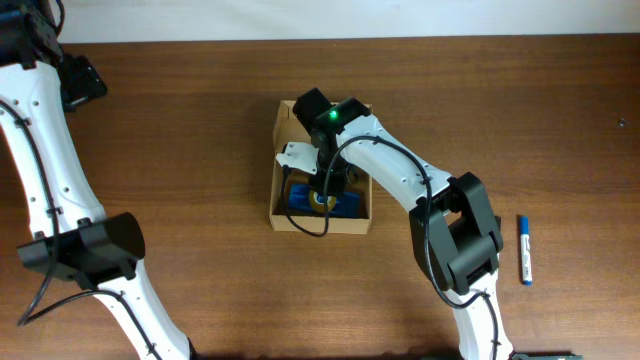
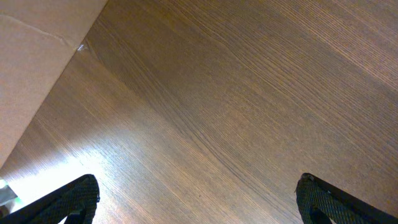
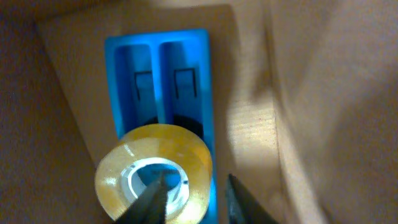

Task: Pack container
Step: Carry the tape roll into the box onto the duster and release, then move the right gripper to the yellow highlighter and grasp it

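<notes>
1. Jaws of the right gripper [image 3: 191, 186] are standing a moderate way apart. One of the fingers [image 3: 239, 199] is sitting just outside the rim of the tape roll [image 3: 121, 171]. The other is pointing down over the roll's white core.
2. I am seeing a thin strip of blue between the outer finger and the roll's edge, so the jaws are not clamping it.
3. I am looking at the box [image 1: 300, 222] near the middle of the table [image 1: 200, 150]. Its top is open, and the right arm [image 1: 400, 170] is reaching down into it from the right side.
4. I am finding the blue case [image 3: 158, 68] lying flat on the floor of the box, with two long recesses facing up.
5. The yellowish, see-through roll is lying flat over the middle of the case and leaving both ends showing. Whether the roll is resting on the case or hanging just above it, I cannot tell.
6. The left gripper [image 2: 196, 186] is hanging over bare wood near the far left corner of the table, well apart from the box. Its jaws are spread wide and gripping nothing, and only the two dark fingertips are showing in the wrist view.
7. I am noticing a marker [image 1: 524, 250] with a blue cap lying on the table out to the right, well apart from the box.
</notes>
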